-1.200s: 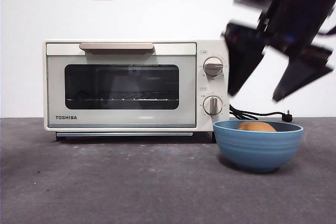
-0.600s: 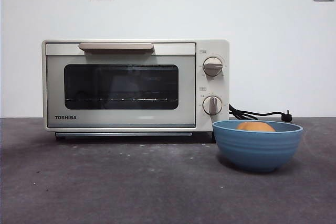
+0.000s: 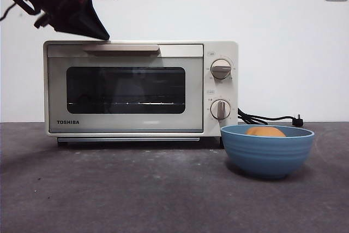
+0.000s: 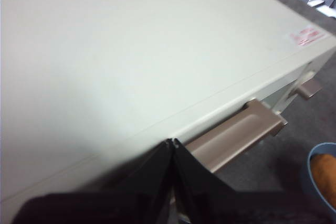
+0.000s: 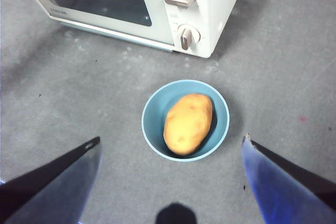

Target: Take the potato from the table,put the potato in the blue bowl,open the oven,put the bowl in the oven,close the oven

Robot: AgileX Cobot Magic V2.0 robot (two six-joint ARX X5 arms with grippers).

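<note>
Golden-brown potato [image 3: 265, 131] peeks above the blue bowl [image 3: 267, 155], mostly hidden. My left gripper [image 4: 172, 142], pressed together, hovers over the oven [image 3: 140, 88]; my right gripper [image 5: 170, 148] hangs spread above the bowl.

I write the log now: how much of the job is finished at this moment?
Done: the potato lies in the blue bowl. In hand: the left hand, shut, is above the oven by its handle; door closed. The right hand is open above the bowl. Left: open, load, close.
</note>
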